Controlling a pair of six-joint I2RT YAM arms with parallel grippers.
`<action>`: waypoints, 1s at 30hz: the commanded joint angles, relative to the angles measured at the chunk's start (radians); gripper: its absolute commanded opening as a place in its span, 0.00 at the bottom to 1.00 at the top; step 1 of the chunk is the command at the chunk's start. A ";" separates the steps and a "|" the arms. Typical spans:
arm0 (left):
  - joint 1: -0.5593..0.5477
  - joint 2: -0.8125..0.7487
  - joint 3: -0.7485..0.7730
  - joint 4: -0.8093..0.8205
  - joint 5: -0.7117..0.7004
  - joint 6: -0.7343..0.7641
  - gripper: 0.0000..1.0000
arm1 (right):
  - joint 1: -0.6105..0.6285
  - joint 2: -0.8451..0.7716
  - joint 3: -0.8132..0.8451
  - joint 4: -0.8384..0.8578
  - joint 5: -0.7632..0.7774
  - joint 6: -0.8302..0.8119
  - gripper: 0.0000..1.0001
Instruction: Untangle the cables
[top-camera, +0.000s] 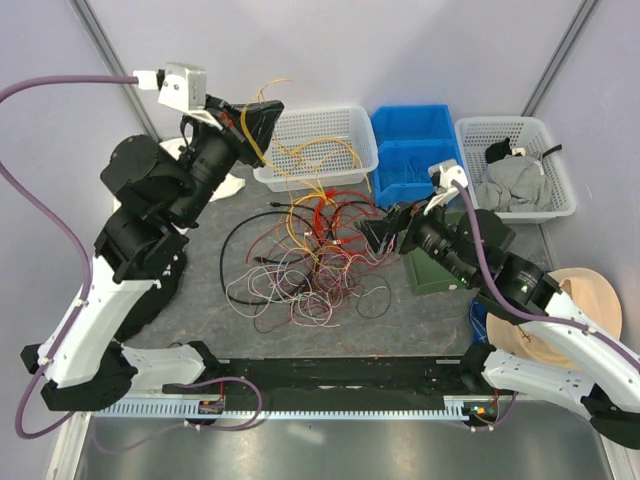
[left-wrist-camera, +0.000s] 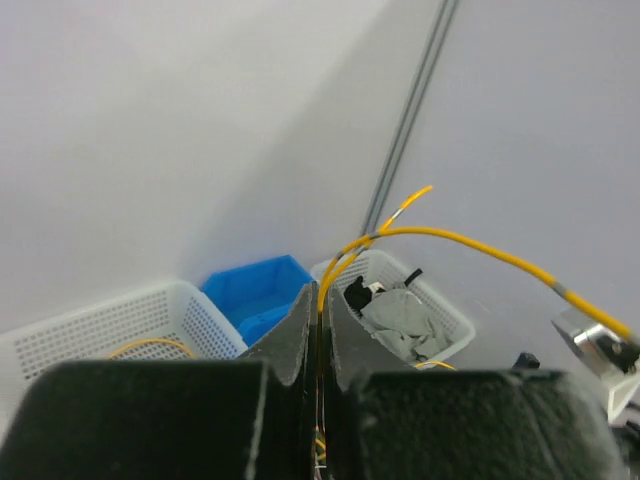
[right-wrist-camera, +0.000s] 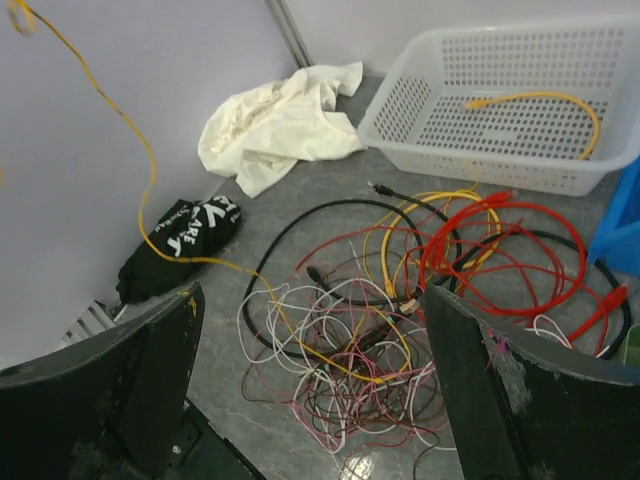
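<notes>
Yellow wire (left-wrist-camera: 450, 237), pinched in the raised left claw (left-wrist-camera: 318, 300), runs down into the heap of cables (top-camera: 310, 260) lying on the grey counter (top-camera: 210, 300) in front of a white basket (top-camera: 355, 172). The right claw (right-wrist-camera: 315, 330) hangs wide and empty at the heap's right edge. With nothing pinning the pile, any upward pull risks dragging the whole knot along or cinching its red and white loops tighter. The thin strand might also slide from the closed jaws.
</notes>
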 joint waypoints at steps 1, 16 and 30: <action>0.004 0.116 0.122 -0.170 -0.117 0.091 0.02 | 0.004 -0.052 -0.086 0.063 -0.012 0.053 0.98; 0.080 0.273 0.417 -0.307 -0.030 -0.027 0.02 | 0.005 0.050 -0.355 0.549 -0.174 0.082 0.97; 0.082 0.238 0.299 -0.310 -0.015 -0.077 0.02 | 0.014 0.457 -0.117 0.922 -0.194 0.112 0.95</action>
